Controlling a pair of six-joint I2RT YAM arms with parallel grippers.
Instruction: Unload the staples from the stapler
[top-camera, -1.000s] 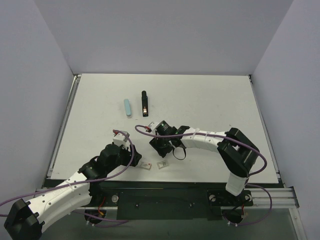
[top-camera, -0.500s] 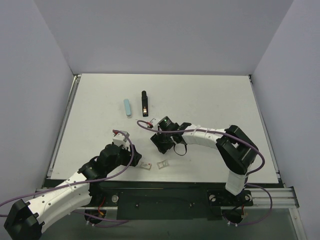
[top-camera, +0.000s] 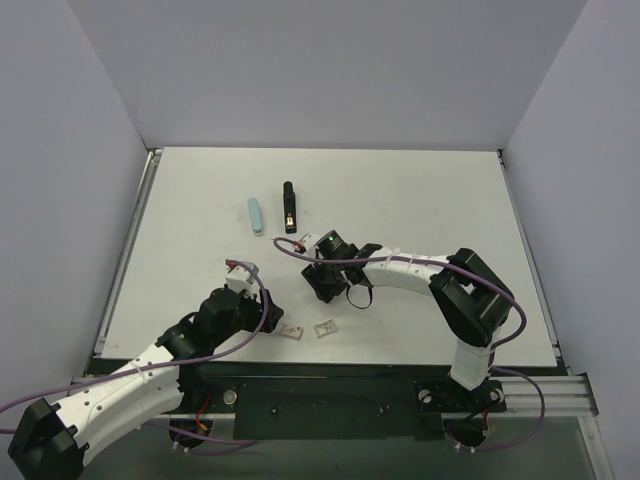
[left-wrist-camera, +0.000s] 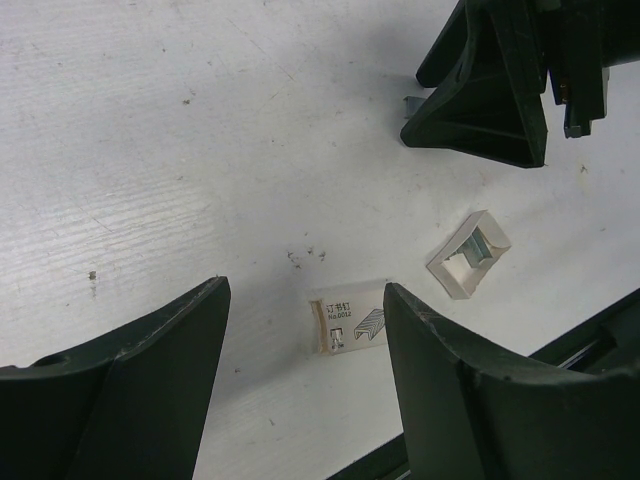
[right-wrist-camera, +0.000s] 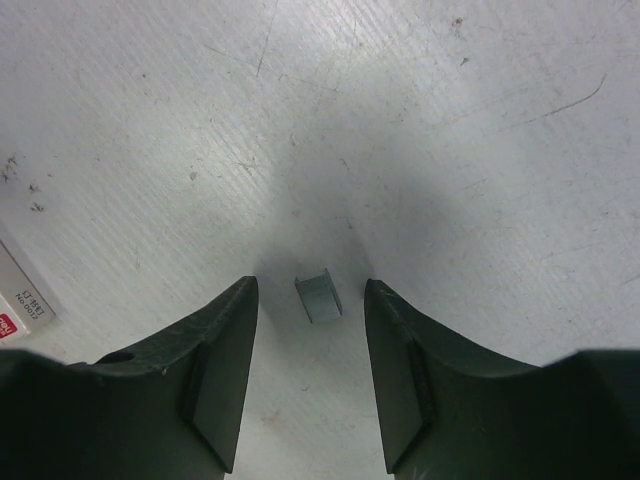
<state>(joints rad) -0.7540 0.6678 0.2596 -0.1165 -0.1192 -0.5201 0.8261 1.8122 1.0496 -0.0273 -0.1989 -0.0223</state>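
Right gripper half-open astride a loose staple strip; stapler well beyond it.
My right fingers stand either side of the strip with a gap on both sides, touching nothing. The stapler lies flat on the table ahead of that gripper, far side, a pale blue bar just beside it. My left gripper is wide and holds nothing; between its fingers lies a printed staple box, and a small open tray sits beyond its right finger.
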